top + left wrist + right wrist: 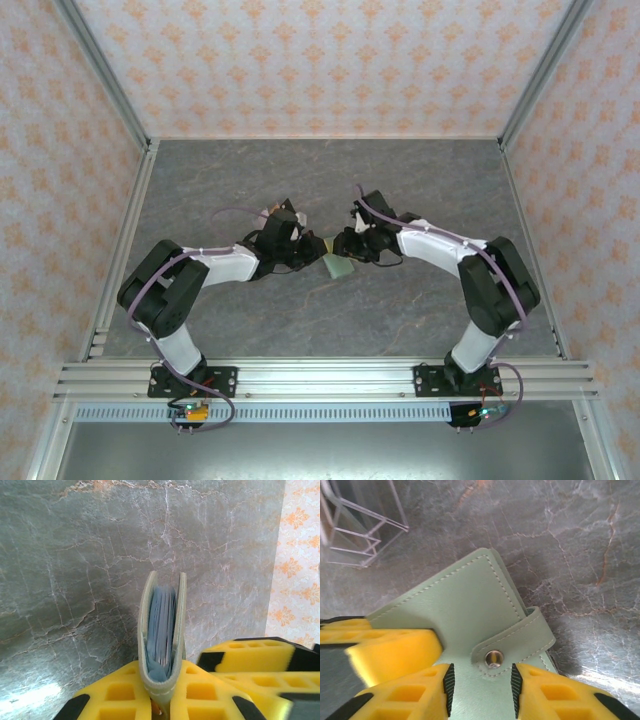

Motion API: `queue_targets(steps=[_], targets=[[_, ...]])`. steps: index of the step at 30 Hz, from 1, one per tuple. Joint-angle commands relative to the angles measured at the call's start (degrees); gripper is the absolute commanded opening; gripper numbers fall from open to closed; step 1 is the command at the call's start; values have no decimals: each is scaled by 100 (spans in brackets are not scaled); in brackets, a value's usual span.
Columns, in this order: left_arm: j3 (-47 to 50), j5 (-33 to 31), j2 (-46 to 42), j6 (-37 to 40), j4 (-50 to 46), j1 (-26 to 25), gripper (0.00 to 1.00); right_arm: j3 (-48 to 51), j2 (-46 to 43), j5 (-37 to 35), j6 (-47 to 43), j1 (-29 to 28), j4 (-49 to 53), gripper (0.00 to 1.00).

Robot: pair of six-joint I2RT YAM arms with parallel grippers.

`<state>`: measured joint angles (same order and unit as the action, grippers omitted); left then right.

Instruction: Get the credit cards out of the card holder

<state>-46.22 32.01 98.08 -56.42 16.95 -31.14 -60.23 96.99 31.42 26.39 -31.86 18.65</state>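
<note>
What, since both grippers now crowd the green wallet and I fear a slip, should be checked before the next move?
1. Left gripper clamped on the flat sage-green stitched card holder: ok, its folded edge sits between the fingers.
2. Snap tab undone: not ok, it lies buttoned flat on the holder.
3. Right gripper lined up on the tab: ok, jaws apart with the snap between them.
4. Right fingers touching the tab: cannot tell.
5. Credit cards out: not ok; bluish layers sit between the panels, and single cards cannot be told apart.
</note>
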Motion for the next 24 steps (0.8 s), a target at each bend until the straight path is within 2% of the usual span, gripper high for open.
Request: queue_targets(steps=[1,10,13,18,24], targets=[[-109,114,-175,132,10,-53,0,-181,165,32,-57,-50,137,34],[-122,191,-159,106,124,-76,0,-336,465,71,-167,-138,237,40],[-107,205,-176,107,117,-68,0,-432,532,-328,-248,-190,437,39],[-101,41,-263,167,-83,-76,0,-547,583,-1431,-215,-303,873,30],[-185,-192,-269,372,-619,-74,0,-481,444,-2066,-58,-312,999,25]])
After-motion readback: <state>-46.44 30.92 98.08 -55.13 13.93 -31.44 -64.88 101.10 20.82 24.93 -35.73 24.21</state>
